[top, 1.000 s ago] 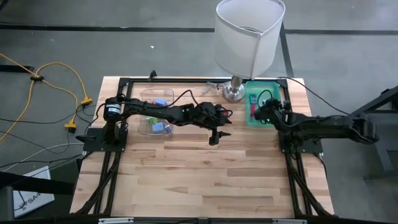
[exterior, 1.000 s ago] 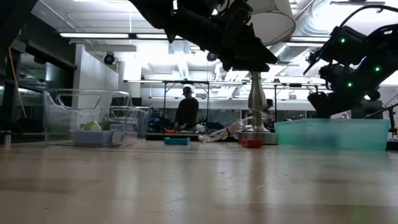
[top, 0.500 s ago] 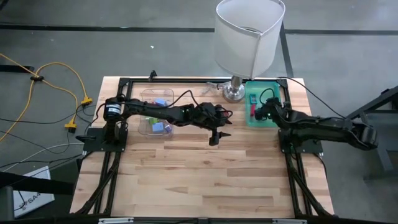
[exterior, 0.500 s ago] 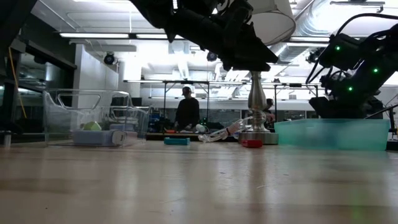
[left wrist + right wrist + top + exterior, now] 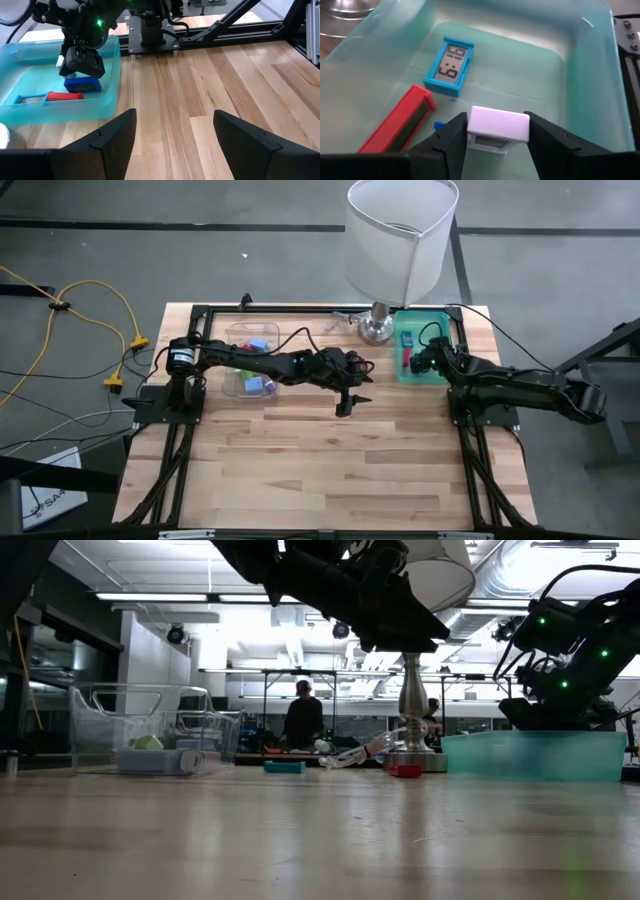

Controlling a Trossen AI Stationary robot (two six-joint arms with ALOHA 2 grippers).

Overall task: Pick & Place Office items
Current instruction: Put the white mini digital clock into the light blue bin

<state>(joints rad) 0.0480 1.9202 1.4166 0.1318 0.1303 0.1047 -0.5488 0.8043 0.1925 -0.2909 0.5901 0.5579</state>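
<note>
Two black, jointed arms with thin black cables along their links; green indicator lights glow on the right claw (image 5: 82,62), and blunt dark fingers (image 5: 112,137) tip the left.

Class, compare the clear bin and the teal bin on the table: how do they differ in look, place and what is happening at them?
1. The clear bin is see-through; the teal bin is tinted teal.
2. The clear bin sits on the table's left side, the teal bin on its right, beside the lamp.
3. The right end effector is over the teal bin with a white block between its fingers; no end effector is at the clear bin.
Both hold small items.
</note>
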